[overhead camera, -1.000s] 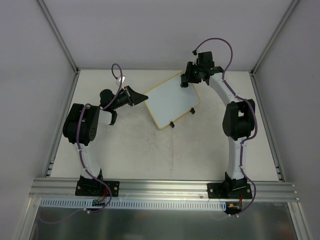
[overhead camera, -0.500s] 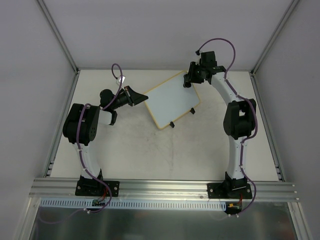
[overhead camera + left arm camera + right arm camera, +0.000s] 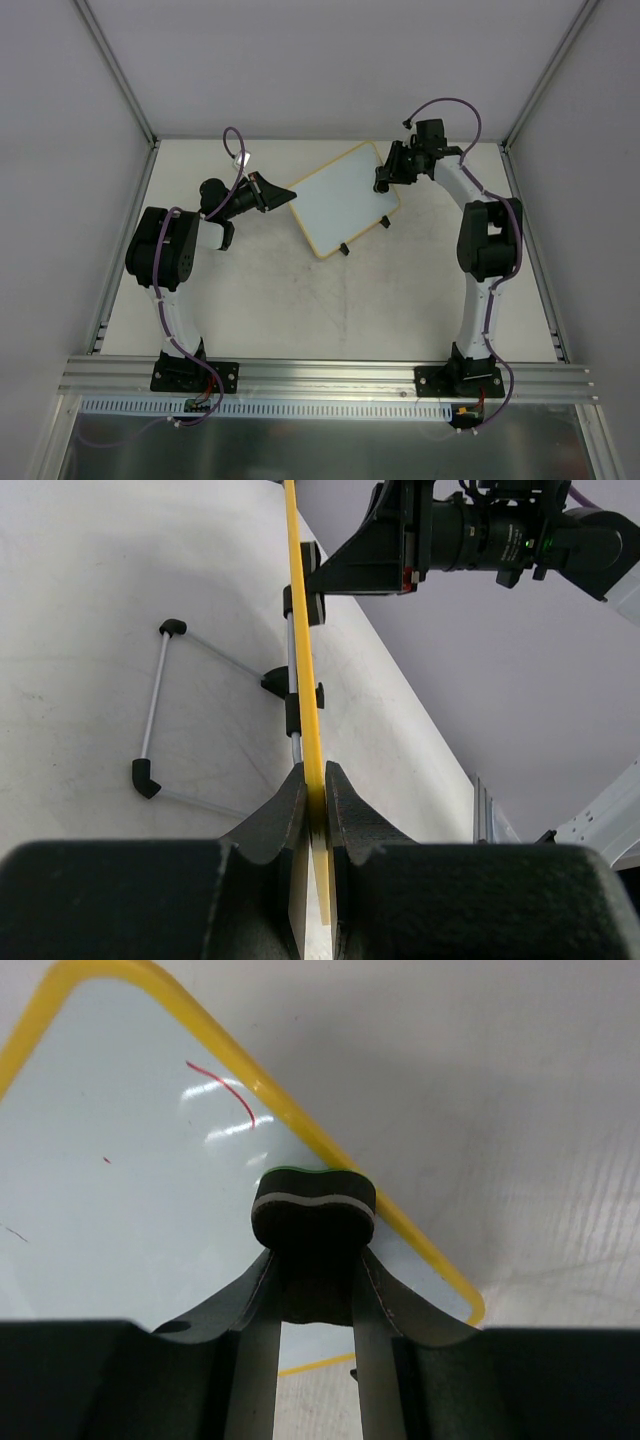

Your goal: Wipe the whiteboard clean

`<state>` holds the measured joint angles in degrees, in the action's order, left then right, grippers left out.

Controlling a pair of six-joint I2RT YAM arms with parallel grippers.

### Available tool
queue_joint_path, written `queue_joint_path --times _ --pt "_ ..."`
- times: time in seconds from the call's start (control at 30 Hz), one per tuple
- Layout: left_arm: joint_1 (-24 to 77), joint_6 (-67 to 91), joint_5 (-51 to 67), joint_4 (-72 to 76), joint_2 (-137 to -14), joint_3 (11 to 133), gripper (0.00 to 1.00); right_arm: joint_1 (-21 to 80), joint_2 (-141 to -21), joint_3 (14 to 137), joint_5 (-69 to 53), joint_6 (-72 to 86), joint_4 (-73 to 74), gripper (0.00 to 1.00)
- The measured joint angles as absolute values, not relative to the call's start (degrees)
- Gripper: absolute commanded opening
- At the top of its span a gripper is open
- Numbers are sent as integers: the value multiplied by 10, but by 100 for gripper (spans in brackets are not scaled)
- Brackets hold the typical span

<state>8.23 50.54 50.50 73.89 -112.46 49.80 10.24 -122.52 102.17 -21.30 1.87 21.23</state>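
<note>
Red stroke [image 3: 225,1085] on whiteboard [image 3: 140,1180], unreadable to us — left gripper [image 3: 315,792] pinches its edge, right gripper [image 3: 313,1260] clamps eraser [image 3: 313,1205] at rim.

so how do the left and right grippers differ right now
The left gripper is clamped on the yellow edge of the whiteboard; the right gripper is shut on a small black eraser. The left gripper sits at the board's left corner, while the right gripper hangs over its right side, near a red mark. Both are shut on something.
</note>
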Motion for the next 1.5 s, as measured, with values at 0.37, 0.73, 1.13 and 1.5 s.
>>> queue_joint_path --times 0.37,0.73,1.13,1.5 --pt "82 505 505 739 -1125 498 0 104 -1211 993 -212 26 210 0" --pt "82 501 508 739 -1125 498 0 125 -1214 1038 -116 -23 239 0" --pt "82 500 511 738 -1125 500 0 137 -1240 1100 -60 -78 243 0" --pt "82 494 522 736 -1124 502 0 165 -1258 1152 -31 -103 248 0"
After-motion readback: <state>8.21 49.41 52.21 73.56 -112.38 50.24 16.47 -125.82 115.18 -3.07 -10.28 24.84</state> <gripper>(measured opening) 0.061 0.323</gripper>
